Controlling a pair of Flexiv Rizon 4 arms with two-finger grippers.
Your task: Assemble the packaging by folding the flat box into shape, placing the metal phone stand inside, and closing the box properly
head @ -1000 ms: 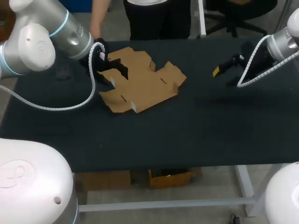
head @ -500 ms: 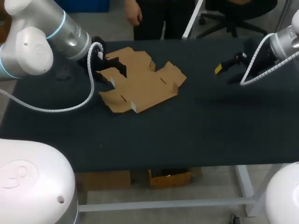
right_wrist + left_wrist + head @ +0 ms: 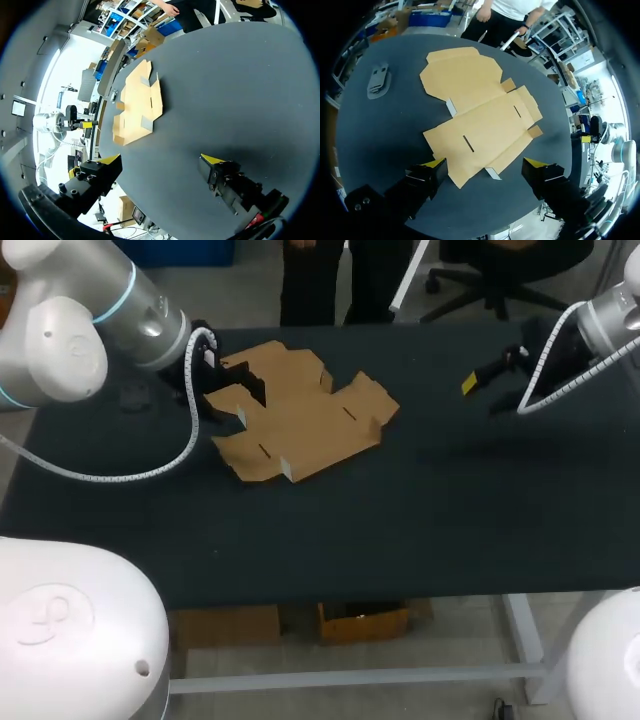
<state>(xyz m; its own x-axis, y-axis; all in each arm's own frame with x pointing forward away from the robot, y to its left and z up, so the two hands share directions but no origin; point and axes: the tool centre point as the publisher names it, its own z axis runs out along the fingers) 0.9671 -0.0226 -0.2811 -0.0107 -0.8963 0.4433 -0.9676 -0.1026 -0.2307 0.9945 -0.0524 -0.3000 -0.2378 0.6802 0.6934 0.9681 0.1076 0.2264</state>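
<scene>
Dark table [image 3: 420, 500], flat cardboard box [image 3: 300, 420] lying unfolded on it, grey phone stand [image 3: 379, 80] near it

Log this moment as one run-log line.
flat box: unfolded | phone stand: beside box | left gripper: open, over box | right gripper: open, empty

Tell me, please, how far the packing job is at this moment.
Done: nothing visible; the cardboard box lies flat and unfolded on the table. In hand: nothing is held; the left gripper is open above the box, and the right gripper is open over bare table. Left: folding the box, putting in the phone stand, which lies beside the box, and closing it.
</scene>
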